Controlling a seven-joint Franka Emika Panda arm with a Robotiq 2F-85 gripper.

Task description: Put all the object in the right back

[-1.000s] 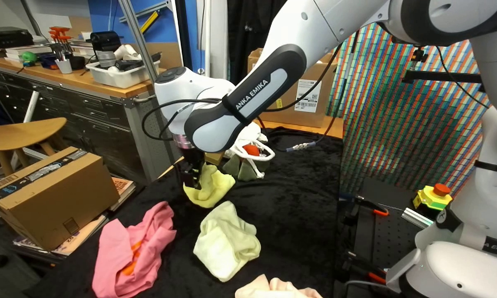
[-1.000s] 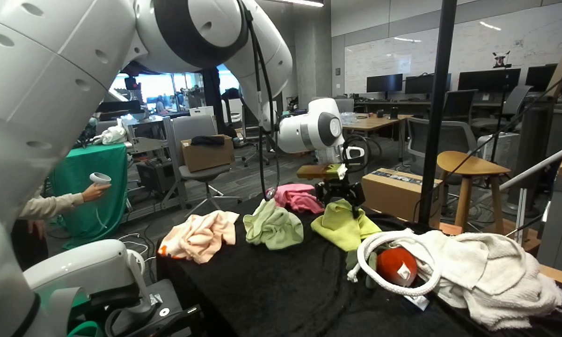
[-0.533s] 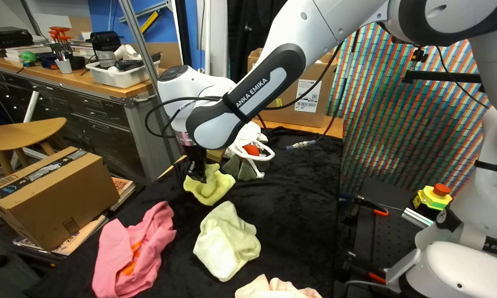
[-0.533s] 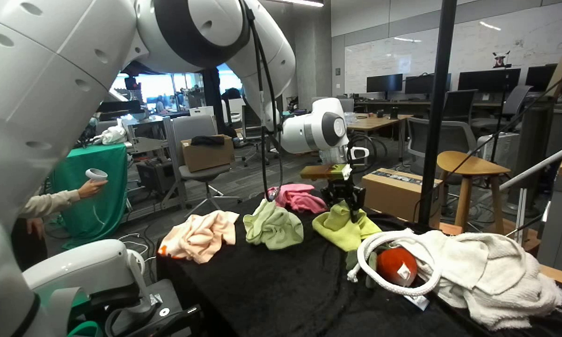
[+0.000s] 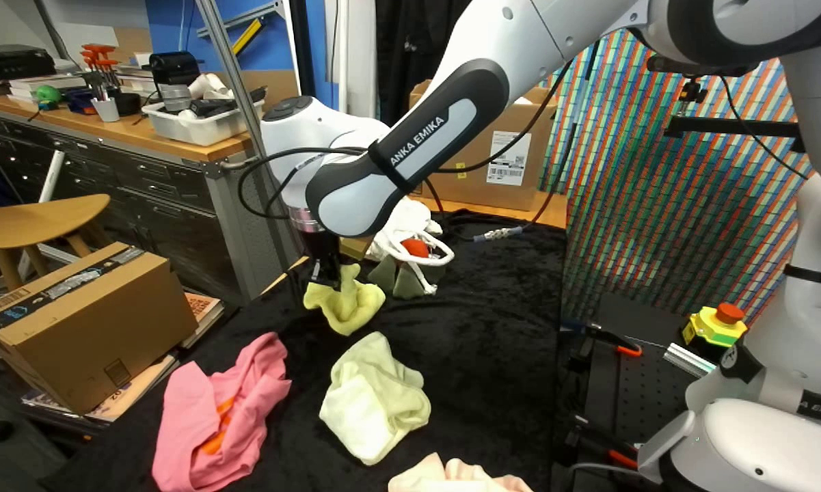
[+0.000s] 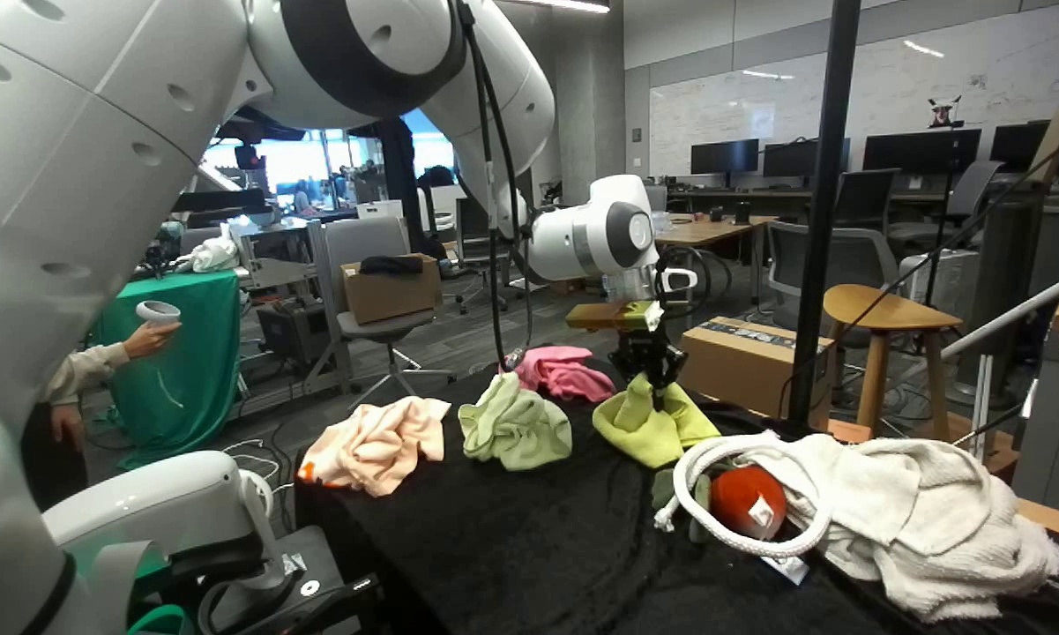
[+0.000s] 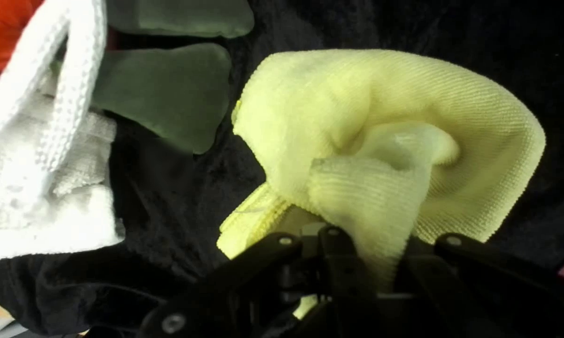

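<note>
Pincer (image 5: 327, 278) touching yel. cloth (image 5: 353, 309) on blk. bench (image 5: 485, 355); pale-grn. cloth (image 5: 374, 403) just beside, pink cloth (image 5: 249, 417) w/ orange print (image 5: 215, 441) nr., peach cloth (image 5: 454, 478) partly in view.

Yellow cloth (image 7: 385, 112): bright in the wrist view, weave readable, soft shade inside its fold.
White fabric (image 7: 51, 216): left of the yellow cloth in the wrist view, partly burnt out.
Gripper (image 7: 378, 258): at the yellow cloth's lower edge in the wrist view, nearly black against shadow.
Black cloth (image 5: 492, 369): around the yellow cloth, dark, with a faint sheen.
Pale green cloth (image 5: 372, 403): in front of the yellow cloth in an exterior view, glaring near-white.
Windows (image 6: 304, 159): left behind the yellow cloth in an exterior view, overexposed.
Strip light (image 6: 573, 4): above the yellow cloth in an exterior view, glowing white.
</note>
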